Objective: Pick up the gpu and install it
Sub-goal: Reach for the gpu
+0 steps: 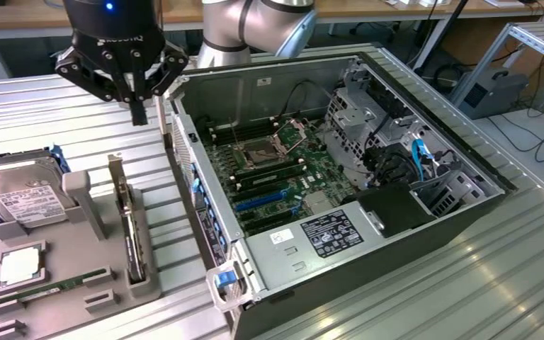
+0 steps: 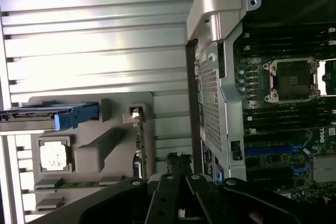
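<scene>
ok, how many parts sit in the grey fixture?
4: hard drive on the exterior view's left of the fixture, gpu on edge on the exterior view's right, CPU and RAM stick nearer the camera. More may be hidden past the frame edge.

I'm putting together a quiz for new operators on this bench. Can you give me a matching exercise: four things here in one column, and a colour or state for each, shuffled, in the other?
Things:
1. gpu
2. hard drive
3. RAM stick
4. gripper

Colour or state:
a. green, standing on its long edge
b. jaws shut, up in the air
c. dark, standing on edge
d. silver, with a white label

Pairs: 1-c, 2-d, 3-a, 4-b
</scene>
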